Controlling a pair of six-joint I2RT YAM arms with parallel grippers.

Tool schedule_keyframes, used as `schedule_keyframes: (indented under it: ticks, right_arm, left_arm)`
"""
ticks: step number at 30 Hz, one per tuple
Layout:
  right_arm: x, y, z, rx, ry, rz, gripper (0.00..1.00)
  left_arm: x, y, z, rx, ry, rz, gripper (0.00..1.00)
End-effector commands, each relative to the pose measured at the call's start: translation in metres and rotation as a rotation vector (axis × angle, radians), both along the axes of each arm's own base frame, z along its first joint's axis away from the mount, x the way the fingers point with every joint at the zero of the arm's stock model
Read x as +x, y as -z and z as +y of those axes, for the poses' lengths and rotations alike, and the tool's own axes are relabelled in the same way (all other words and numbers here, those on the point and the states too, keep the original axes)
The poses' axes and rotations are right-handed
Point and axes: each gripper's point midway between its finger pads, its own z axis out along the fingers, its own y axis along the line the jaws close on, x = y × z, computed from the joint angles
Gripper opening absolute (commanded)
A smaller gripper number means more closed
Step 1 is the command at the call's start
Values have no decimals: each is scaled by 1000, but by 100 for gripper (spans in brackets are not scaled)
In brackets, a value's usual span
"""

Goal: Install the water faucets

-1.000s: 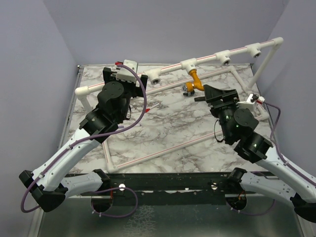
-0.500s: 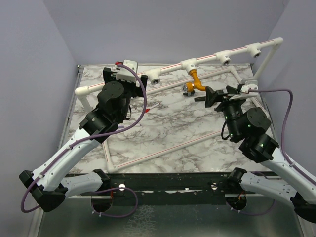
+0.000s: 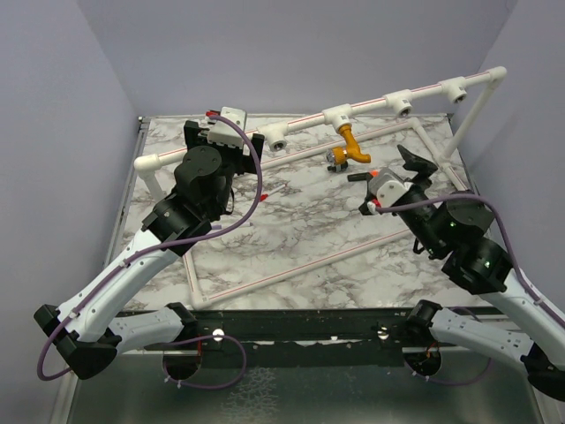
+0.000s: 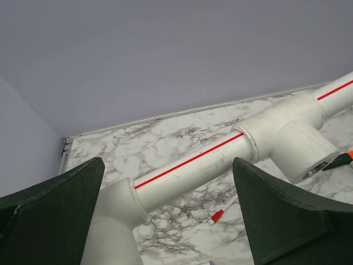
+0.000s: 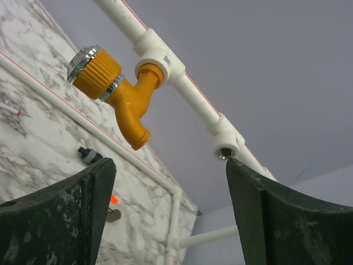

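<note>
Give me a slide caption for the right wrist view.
Open right tool faces the orange faucet fitted into a white pipe tee.

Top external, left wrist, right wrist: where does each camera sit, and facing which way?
Top external: high behind the robot, looking down on the marble table; both arms show.
Left wrist: on the left arm, facing the white pipe; left gripper fingers at both lower corners.
Right wrist: tilted up at the orange faucet; right gripper fingers below.
Shared: the faucet, in top external and right wrist.
</note>
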Motion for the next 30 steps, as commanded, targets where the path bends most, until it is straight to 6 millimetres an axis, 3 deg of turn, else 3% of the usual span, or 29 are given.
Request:
schedule_keyframes:
  ticks: [1, 5, 15, 30]
  right_arm:
    - [10, 12, 6, -364, -15, -108, 86]
    - [21, 12, 14, -496, 6, -209, 87]
    - [41, 7, 40, -585, 42, -404, 86]
    - [54, 11, 60, -624, 55, -483, 66]
  left_arm:
    - [-6, 80, -13, 117, 46, 230, 99]
    - [-6, 80, -13, 117, 46, 229, 99]
    - [-7, 82, -16, 117, 60, 237, 99]
    - [-5, 85, -17, 126, 59, 244, 99]
